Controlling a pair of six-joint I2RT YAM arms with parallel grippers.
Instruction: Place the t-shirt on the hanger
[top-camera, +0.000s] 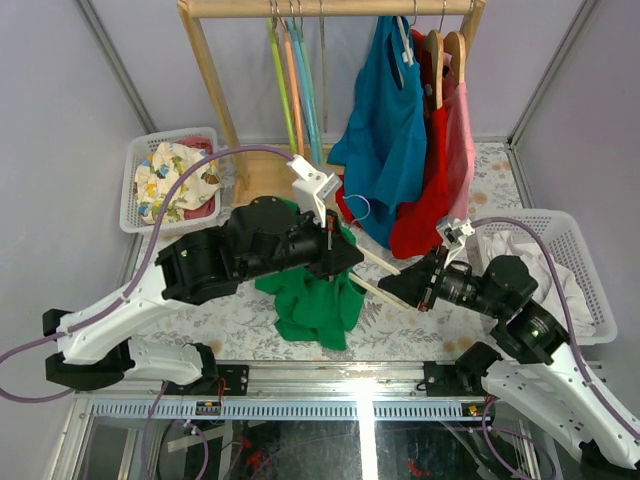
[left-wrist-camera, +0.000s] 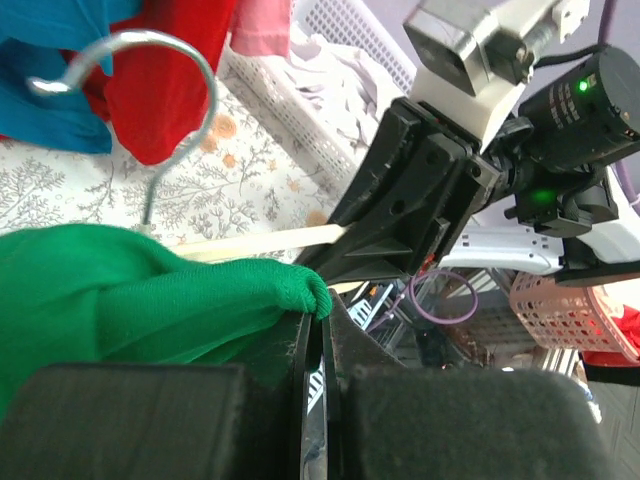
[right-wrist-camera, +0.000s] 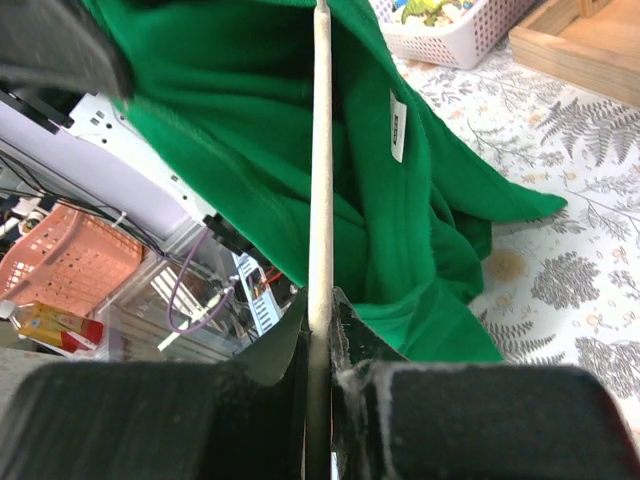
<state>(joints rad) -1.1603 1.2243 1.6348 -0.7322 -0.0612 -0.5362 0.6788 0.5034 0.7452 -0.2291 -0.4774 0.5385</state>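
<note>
The bright green t-shirt (top-camera: 315, 300) hangs bunched from my left gripper (top-camera: 343, 250) down onto the table. In the left wrist view the left gripper (left-wrist-camera: 322, 312) is shut on a fold of the t-shirt (left-wrist-camera: 120, 290). The pale beige hanger (top-camera: 376, 263) lies level between the grippers, its silver hook (left-wrist-camera: 150, 60) towards the rack. My right gripper (top-camera: 393, 288) is shut on one hanger arm; in the right wrist view that gripper (right-wrist-camera: 320, 322) pinches the arm (right-wrist-camera: 320, 150), whose far end runs into the t-shirt (right-wrist-camera: 420, 220). A white label (right-wrist-camera: 397, 125) shows.
A wooden rack (top-camera: 210, 60) stands at the back with green, orange and blue hangers (top-camera: 295, 90), a blue garment (top-camera: 385, 130) and a red garment (top-camera: 440, 170). White baskets sit at the left (top-camera: 135, 185) and right (top-camera: 580, 250).
</note>
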